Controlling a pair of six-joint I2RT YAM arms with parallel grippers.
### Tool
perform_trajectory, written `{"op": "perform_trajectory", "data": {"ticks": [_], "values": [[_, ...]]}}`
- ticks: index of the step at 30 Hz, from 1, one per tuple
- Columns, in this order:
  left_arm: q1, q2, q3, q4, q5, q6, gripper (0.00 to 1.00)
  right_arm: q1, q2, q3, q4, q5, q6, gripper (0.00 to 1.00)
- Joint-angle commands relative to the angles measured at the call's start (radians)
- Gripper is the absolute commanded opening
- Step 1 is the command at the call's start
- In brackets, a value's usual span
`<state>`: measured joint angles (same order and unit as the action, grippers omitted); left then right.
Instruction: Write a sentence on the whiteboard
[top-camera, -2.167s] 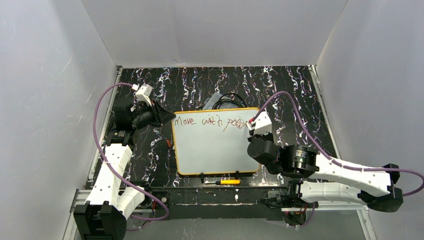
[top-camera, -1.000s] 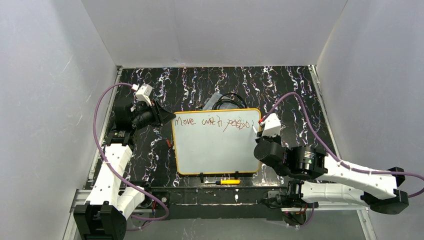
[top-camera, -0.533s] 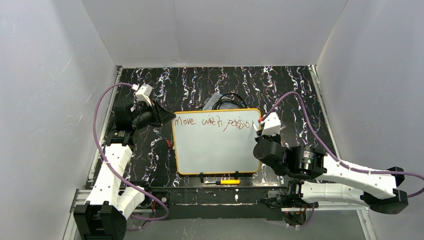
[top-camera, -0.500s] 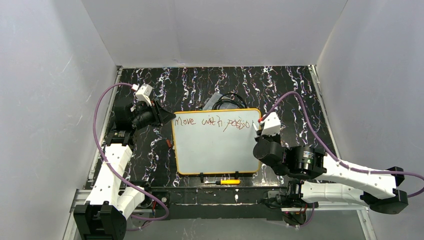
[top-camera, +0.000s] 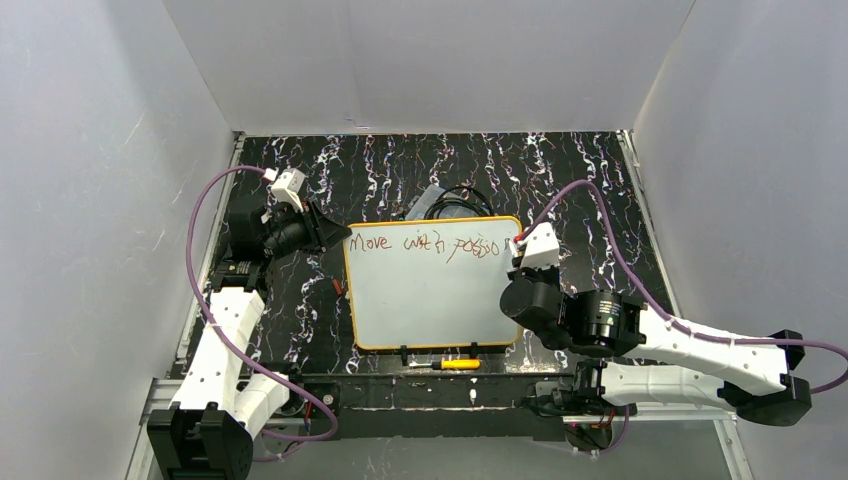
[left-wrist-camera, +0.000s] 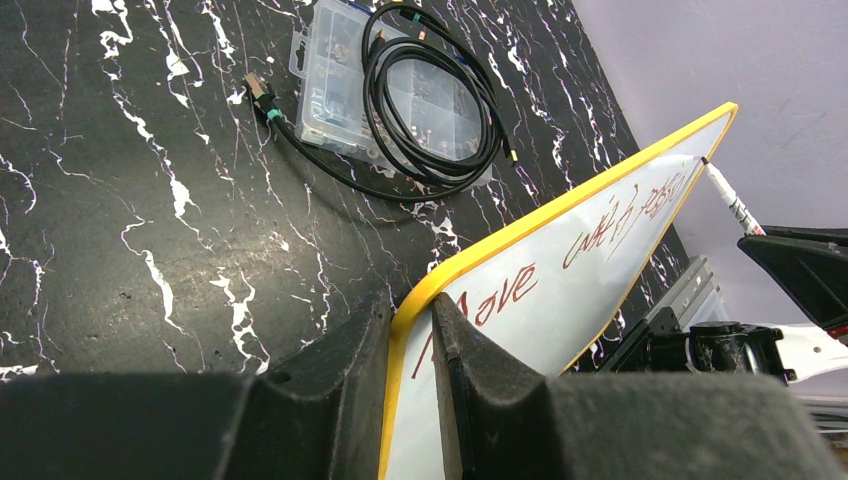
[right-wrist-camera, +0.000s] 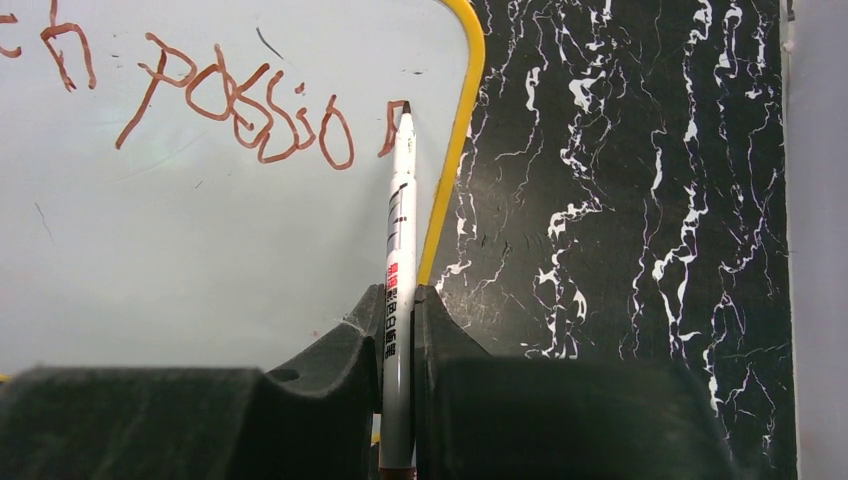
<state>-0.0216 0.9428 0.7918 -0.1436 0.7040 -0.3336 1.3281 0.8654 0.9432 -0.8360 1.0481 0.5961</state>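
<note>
Right wrist view: right fingers (right-wrist-camera: 372, 302) pinch a light pen (right-wrist-camera: 401, 200) — left fingers (left-wrist-camera: 372, 318) pinch the whiteboard (left-wrist-camera: 600, 270) by its rim, likely stiff but slippery.

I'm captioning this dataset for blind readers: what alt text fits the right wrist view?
The black right gripper clamps a slim white marker pen, its dark tip on the white, yellow-rimmed whiteboard just right of reddish-brown handwritten lettering reading roughly "possio". A black, white-veined tabletop lies right of the board.
</note>
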Motion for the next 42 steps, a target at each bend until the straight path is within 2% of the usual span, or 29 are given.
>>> {"op": "perform_trajectory", "data": {"ticks": [1,23,35,38,42], "values": [[-0.003,-0.004,0.020,-0.016,0.021,0.002,0.19,-0.004,-0.023,0.042,-0.055,0.059,0.053,0.01],[-0.003,-0.011,0.020,-0.015,0.020,0.001,0.19,-0.005,-0.023,0.011,-0.131,-0.068,0.115,0.01],[-0.003,-0.014,0.020,-0.019,0.016,0.004,0.19,-0.004,-0.037,0.039,-0.149,-0.064,0.127,0.01],[-0.003,-0.010,0.020,-0.021,0.014,0.005,0.19,-0.004,-0.049,0.092,-0.144,-0.060,0.108,0.01],[-0.003,-0.015,0.023,-0.030,0.008,0.013,0.19,-0.004,-0.056,0.142,-0.048,-0.091,-0.016,0.01]]}}
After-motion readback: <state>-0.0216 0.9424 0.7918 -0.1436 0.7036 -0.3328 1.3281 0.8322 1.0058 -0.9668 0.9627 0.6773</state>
